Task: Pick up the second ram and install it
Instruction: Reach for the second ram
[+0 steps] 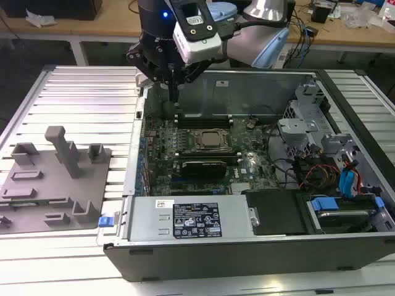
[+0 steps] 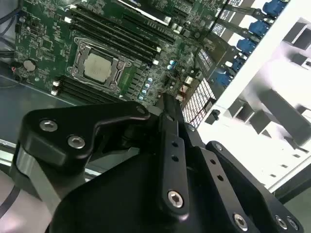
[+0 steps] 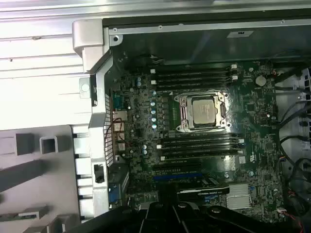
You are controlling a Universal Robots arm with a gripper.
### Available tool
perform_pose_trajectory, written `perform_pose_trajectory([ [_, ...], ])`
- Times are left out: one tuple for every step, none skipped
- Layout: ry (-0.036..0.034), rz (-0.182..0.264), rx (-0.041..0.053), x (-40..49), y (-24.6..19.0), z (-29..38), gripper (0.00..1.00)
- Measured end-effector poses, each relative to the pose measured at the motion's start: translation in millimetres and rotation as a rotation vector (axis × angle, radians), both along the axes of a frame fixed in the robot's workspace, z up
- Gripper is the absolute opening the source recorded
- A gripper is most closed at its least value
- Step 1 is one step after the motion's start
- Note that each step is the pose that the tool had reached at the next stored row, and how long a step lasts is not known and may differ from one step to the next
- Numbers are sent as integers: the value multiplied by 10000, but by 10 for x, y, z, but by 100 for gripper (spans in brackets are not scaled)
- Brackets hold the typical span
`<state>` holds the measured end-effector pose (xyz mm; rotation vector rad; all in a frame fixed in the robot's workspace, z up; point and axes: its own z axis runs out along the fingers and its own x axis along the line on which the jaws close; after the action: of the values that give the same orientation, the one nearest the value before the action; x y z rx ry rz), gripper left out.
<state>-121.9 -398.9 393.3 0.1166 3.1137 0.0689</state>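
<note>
Claw (image 1: 174, 95) is drawn narrow, tips nearly meeting, and I can make out nothing between them. It hangs over the far corner of the open computer case (image 1: 247, 259), on the exterior view's left.

My best guess for the second ram (image 3: 24, 213) is the thin greenish strip lying flat in a slot of the grey tray (image 1: 37, 216). It's too small to be sure.

The tray sits on the ribbed worktop (image 1: 86, 92) near its edge on the exterior view's left. It is just beside the case and well apart from my claw. Below my claw are the memory slots (image 3: 194, 77), next to the CPU socket (image 3: 203, 110).

Handling, as I judge it: a light, stiff, thin board with fragile chips and contacts. Pinch across the flat faces at mid-length and keep off the contact edge.
</note>
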Motion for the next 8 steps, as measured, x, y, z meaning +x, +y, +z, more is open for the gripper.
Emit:
perform_pose_trajectory([
  [-1, 0, -1, -48, 0, 0, 11],
  [-2, 1, 0, -150, 0, 0, 11],
  [-3, 0, 0, -199, 0, 0, 11],
  [-3, -2, 0, -233, 0, 0, 11],
  [-3, -1, 0, -251, 0, 0, 11],
  [-3, 0, 0, -284, 0, 0, 11],
  [-2, 1, -1, -315, 0, 0, 11],
  [-2, 0, 0, -346, 0, 0, 11],
])
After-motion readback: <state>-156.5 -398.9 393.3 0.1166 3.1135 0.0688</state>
